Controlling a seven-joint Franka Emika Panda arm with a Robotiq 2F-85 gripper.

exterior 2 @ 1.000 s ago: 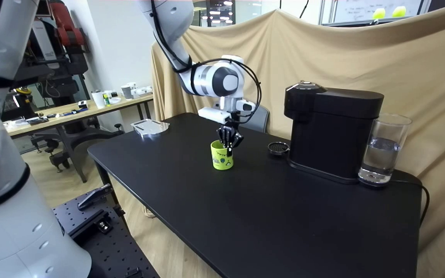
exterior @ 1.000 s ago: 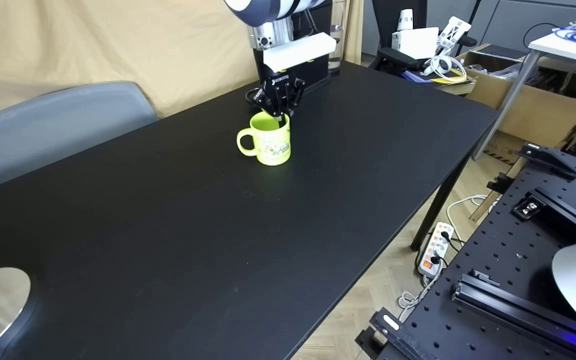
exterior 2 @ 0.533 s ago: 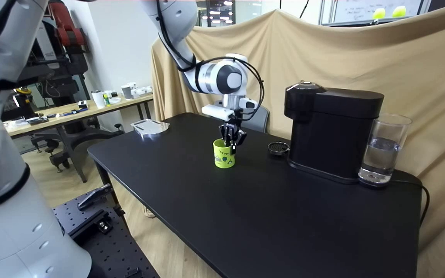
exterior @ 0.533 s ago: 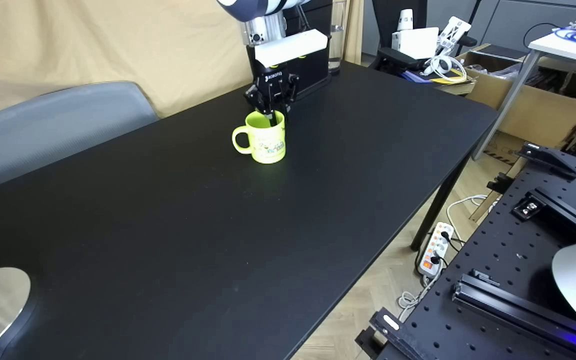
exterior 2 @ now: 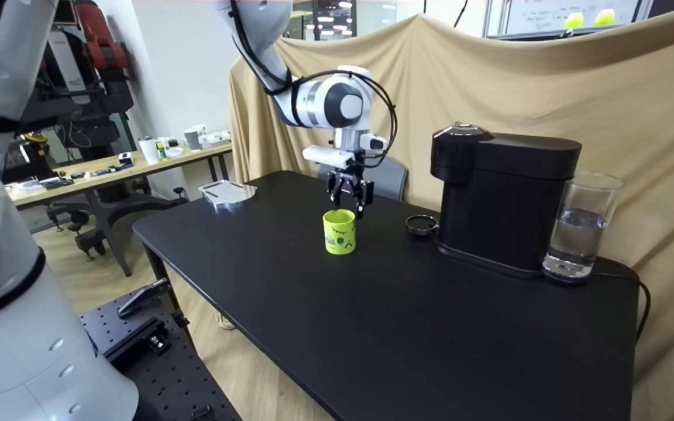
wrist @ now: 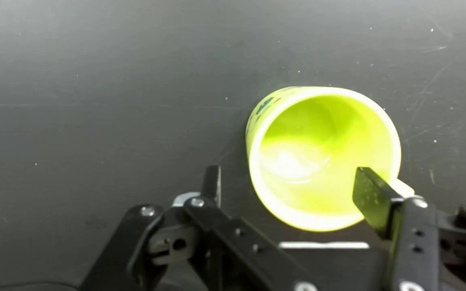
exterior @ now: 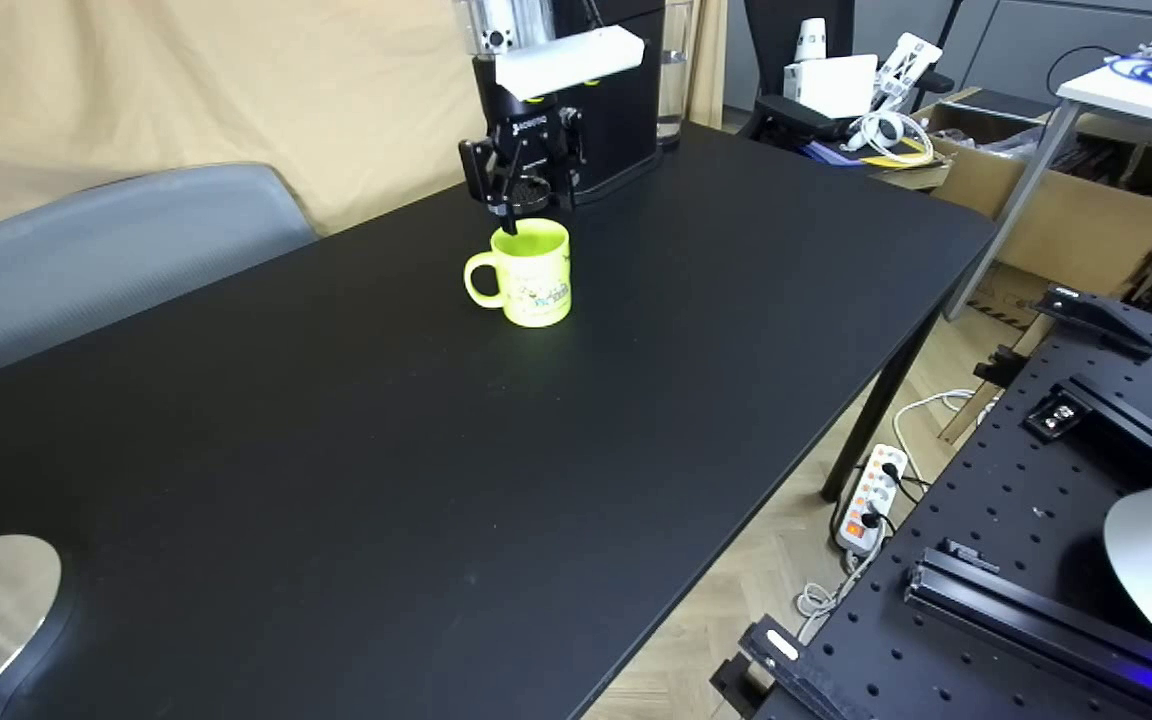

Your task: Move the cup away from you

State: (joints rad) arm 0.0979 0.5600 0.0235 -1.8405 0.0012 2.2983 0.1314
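Two fingers (wrist: 212,184) of the gripper (wrist: 288,173) stand spread wide in the lower half of the wrist view, the one at the right of the frame overlapping the rim and mouth of the cup (wrist: 318,133); whether they touch I cannot tell. In an exterior view the lime-green cup (exterior: 534,285) stands upright on the black table (exterior: 336,470) at upper centre, its handle to the left, a grey chair (exterior: 126,260) at upper left. In an exterior view the cup (exterior 2: 340,237) sits near mid-frame, a black machine (exterior 2: 504,204) and a tall glass (exterior 2: 574,234) towards the right, a shiny plate (exterior 2: 229,193) left of it.
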